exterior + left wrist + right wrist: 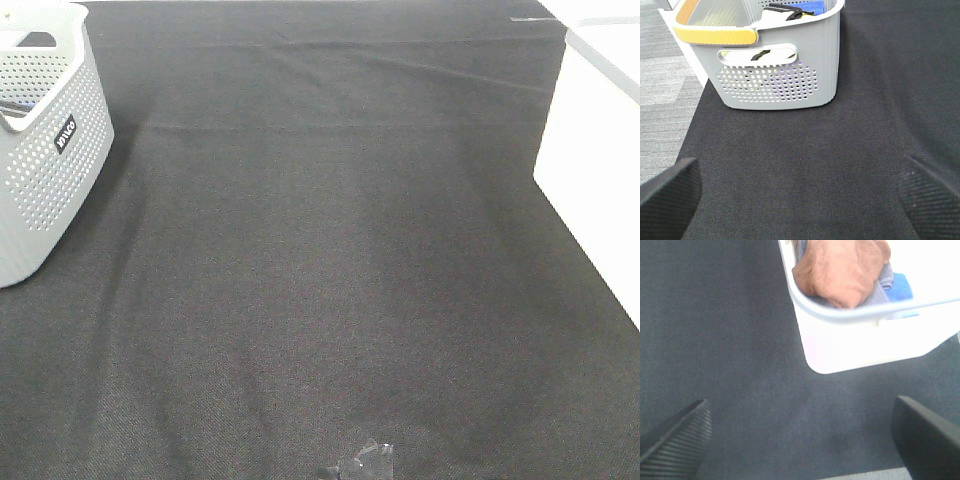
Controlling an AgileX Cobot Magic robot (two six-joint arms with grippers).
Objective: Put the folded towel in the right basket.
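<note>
A folded brown towel [842,267] lies inside the white right basket [865,342], on top of a grey-blue cloth [883,287] and a blue one [900,287]. In the exterior high view only the white basket's side [600,130] shows at the right edge, and its contents are hidden. My right gripper [800,440] is open and empty, low over the black cloth just in front of that basket. My left gripper [800,200] is open and empty, in front of the grey left basket [775,85]. Neither gripper shows in the exterior high view.
The grey perforated basket [50,170] stands at the far left, with an orange handle [715,35] and several cloths inside. A black cloth [320,250] covers the table. A small shiny grey object [368,460] sits at the front edge.
</note>
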